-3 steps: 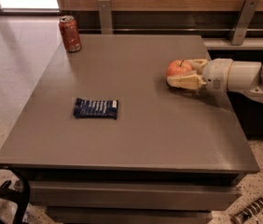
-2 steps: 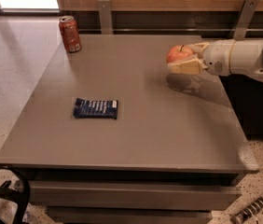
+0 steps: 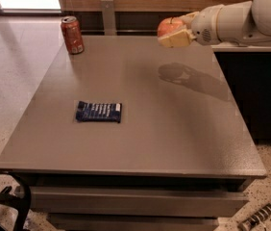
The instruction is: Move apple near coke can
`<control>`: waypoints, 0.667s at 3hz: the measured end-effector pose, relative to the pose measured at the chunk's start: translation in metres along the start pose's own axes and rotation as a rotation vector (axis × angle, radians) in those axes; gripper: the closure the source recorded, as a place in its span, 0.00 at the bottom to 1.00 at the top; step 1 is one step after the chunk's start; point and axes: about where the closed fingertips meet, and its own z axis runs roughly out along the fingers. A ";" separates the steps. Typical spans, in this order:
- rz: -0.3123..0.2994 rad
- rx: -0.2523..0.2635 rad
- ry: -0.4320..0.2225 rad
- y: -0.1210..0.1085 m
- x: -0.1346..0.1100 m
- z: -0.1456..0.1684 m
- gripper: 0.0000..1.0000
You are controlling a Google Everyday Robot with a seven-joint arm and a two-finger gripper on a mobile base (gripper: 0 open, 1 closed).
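Note:
The orange-red apple [image 3: 167, 26] is held in my gripper [image 3: 174, 30], high above the table's far right part; its shadow falls on the tabletop below. The gripper's cream fingers [image 3: 176, 39] are shut on the apple, with the white arm reaching in from the right. The red-brown coke can [image 3: 72, 34] stands upright at the table's far left corner, well to the left of the apple.
A flat dark-blue snack wrapper [image 3: 98, 112] lies on the grey table [image 3: 174, 129], left of centre. A wood-panelled wall runs behind the table. A dark counter stands to the right. Speckled floor surrounds the table.
The gripper has lifted the apple off the tabletop and carried it up and toward the far edge. The can and wrapper have not moved.

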 end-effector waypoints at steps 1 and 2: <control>-0.002 0.002 -0.001 -0.005 -0.017 0.036 1.00; -0.006 -0.037 -0.026 -0.002 -0.037 0.077 1.00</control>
